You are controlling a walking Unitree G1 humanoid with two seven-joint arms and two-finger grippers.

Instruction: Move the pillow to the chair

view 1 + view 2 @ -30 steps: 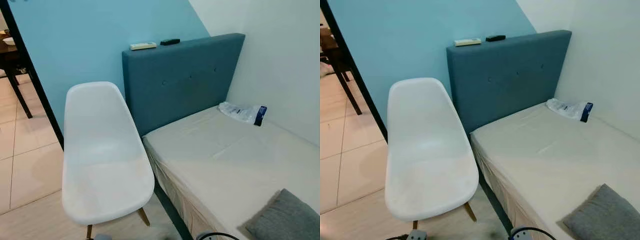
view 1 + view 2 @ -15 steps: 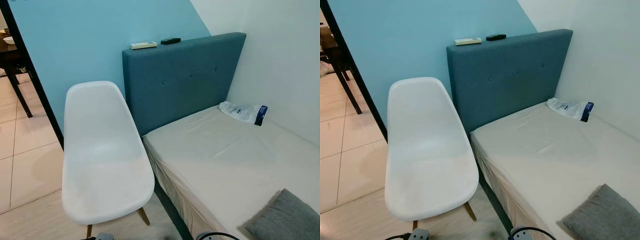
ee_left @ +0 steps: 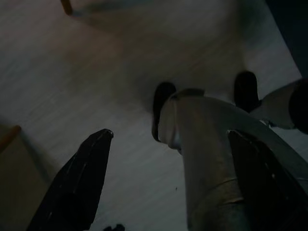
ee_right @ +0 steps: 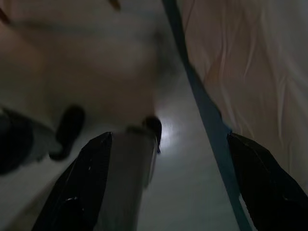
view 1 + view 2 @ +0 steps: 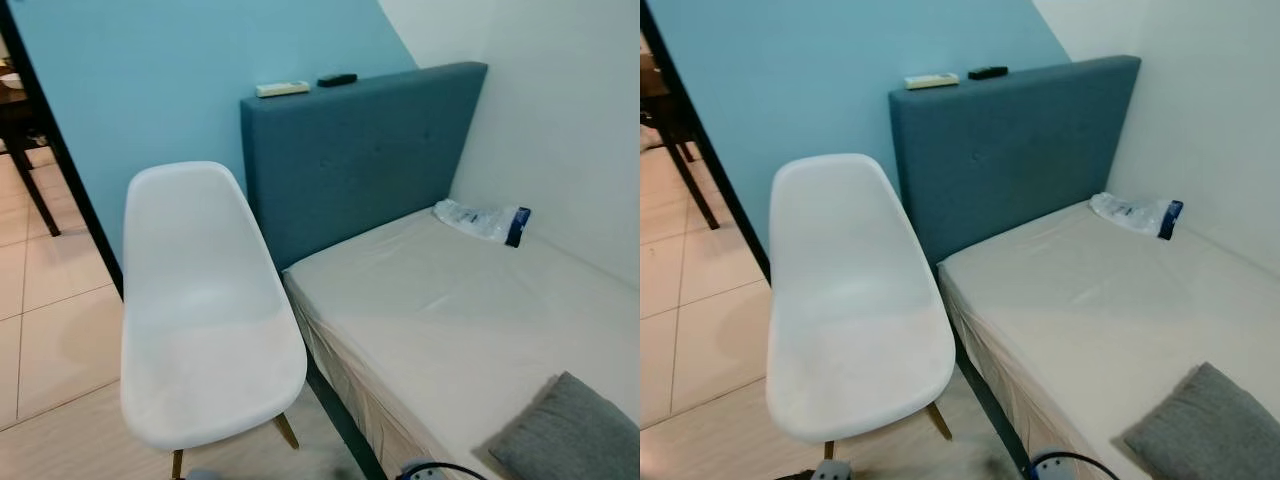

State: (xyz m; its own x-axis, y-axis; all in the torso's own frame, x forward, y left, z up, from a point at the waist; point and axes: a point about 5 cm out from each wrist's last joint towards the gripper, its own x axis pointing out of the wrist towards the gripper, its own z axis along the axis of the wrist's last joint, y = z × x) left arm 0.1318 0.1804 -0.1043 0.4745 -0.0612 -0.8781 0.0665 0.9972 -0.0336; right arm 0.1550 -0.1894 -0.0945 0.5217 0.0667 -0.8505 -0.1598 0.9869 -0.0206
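My left gripper (image 3: 166, 178) hangs idle over the floor (image 3: 96, 86), fingers spread apart, gripping nothing. My right gripper (image 4: 168, 178) also hangs low beside the bed frame, fingers spread, empty. The grey pillow (image 5: 1205, 425) lies on the mattress (image 5: 460, 320) at its near right corner, well apart from the white chair (image 5: 200, 320). The chair stands on the floor just beside the bed's left edge. A plastic bag (image 5: 480, 220) sits at the far right corner by the headboard (image 5: 360, 150); two remotes (image 5: 283, 88) rest on its top edge.

A grey pillow (image 5: 1206, 431) is lying flat on the bed's near corner, well apart from the white chair (image 5: 205, 320) standing alongside.
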